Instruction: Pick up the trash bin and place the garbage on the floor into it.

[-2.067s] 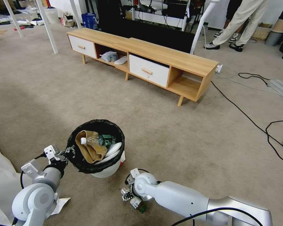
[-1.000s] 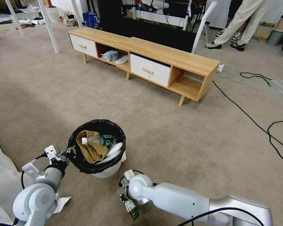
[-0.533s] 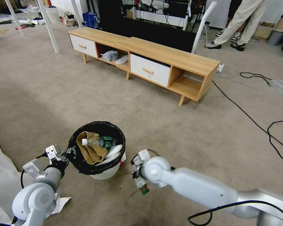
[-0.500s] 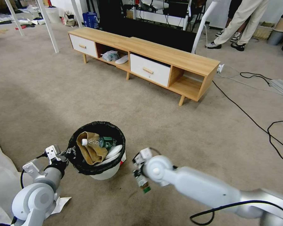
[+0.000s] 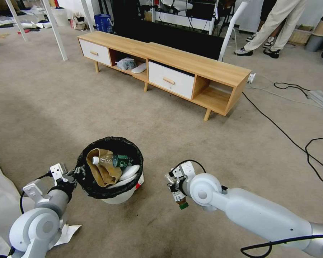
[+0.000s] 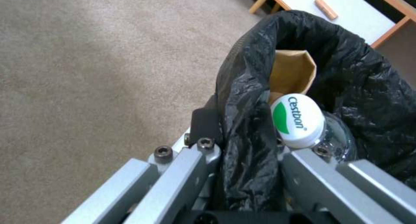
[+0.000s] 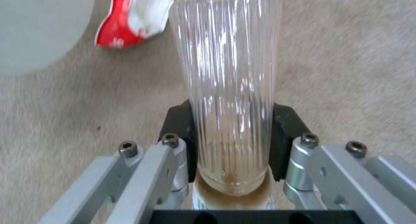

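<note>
The trash bin, pale with a black bag over its rim, stands low left in the head view. My left gripper is shut on that bagged rim. Inside lie a brown paper bag and a clear bottle with a green label and a white cap. To the bin's right, my right gripper is shut on another clear ribbed bottle, held above the carpet floor. A red-white packet lies on the carpet beside the bin's base.
A long wooden TV cabinet crosses the floor ahead. Black cables trail over the carpet at the right. A white sheet of paper lies under my left arm. A white pole and a person's legs are behind the cabinet.
My right gripper has lifted the clear bottle from low on the carpet and carried it up and to the right. The left gripper and bin have stayed put.
</note>
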`<state>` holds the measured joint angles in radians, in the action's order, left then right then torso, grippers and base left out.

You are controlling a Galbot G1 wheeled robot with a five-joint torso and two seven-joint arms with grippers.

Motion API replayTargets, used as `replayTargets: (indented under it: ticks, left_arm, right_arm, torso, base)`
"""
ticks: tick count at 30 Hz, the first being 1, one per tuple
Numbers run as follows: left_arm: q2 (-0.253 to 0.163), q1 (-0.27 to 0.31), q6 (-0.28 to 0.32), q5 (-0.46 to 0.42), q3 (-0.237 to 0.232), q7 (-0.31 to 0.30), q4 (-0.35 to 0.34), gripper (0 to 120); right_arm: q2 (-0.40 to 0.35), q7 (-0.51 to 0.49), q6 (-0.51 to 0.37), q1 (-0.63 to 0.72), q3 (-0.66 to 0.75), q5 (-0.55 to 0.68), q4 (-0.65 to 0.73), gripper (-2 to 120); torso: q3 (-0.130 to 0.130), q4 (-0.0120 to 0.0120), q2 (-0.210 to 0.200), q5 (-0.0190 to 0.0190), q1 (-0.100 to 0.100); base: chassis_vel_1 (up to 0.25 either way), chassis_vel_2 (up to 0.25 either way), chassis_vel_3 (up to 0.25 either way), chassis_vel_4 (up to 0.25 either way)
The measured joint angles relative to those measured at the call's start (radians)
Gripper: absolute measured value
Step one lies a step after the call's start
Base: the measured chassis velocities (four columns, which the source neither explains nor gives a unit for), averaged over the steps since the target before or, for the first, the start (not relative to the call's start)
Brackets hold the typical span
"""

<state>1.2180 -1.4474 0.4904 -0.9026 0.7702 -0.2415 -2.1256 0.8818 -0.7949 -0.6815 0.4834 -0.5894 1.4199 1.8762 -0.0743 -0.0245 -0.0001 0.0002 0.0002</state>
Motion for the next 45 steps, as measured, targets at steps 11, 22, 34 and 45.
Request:
replayTargets:
  ticks: [11, 22, 34, 45]
  left_arm:
    - [-0.006, -0.061, 0.016, 0.016, 0.002, 0.001, -0.078, 0]
    - [0.023, -0.129, 0.020, 0.064, -0.004, 0.022, -0.125, 0]
    - [0.055, -0.202, 0.016, 0.123, -0.010, 0.058, -0.144, 0]
    - [0.066, -0.226, 0.028, 0.127, -0.073, 0.097, -0.120, 0]
  right_arm:
    - [-0.033, 0.052, 0.031, -0.039, 0.055, -0.151, 0.092, 28]
    - [-0.075, 0.081, 0.049, -0.043, 0.126, -0.247, 0.172, 28]
    - [-0.096, 0.136, 0.059, -0.140, 0.145, -0.305, 0.243, 28]
    - [-0.037, 0.185, 0.084, -0.271, 0.118, -0.344, 0.272, 28]
  torso:
    - [0.000, 0.0001, 0.000, 0.0000, 0.000]
    - [0.000, 0.0000, 0.000, 0.0000, 0.000]
    - [0.000, 0.0001, 0.000, 0.0000, 0.000]
    - [0.000, 0.0001, 0.000, -0.0003, 0.000]
  base:
    - [0.000, 0.000, 0.000, 0.000]
    - [0.000, 0.000, 0.000, 0.000]
    - [0.000, 0.000, 0.000, 0.000]
    - [0.000, 0.000, 0.000, 0.000]
